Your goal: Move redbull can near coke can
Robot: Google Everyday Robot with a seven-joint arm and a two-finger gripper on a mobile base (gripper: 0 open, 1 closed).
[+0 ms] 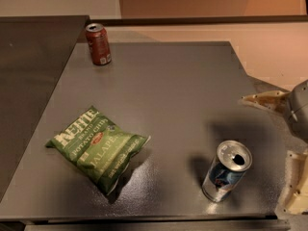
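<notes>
Redbull can (226, 171) stands near the table's (168, 90) front right corner, well apart from the coke can (98, 44) at back left. The gripper (267, 153), cut off at the right edge, hangs beside the redbull can, jaws apart.

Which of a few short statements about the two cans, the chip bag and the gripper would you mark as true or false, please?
1. The redbull can stands upright near the front right of the table. True.
2. The coke can lies on its side against the chip bag. False: it stands upright at the far left of the table, well apart from the bag.
3. The gripper is shut on the redbull can. False: it is at the right edge of the view, open, holding nothing.
4. The chip bag lies flat on the table, to the left of the redbull can in the picture. True.
</notes>
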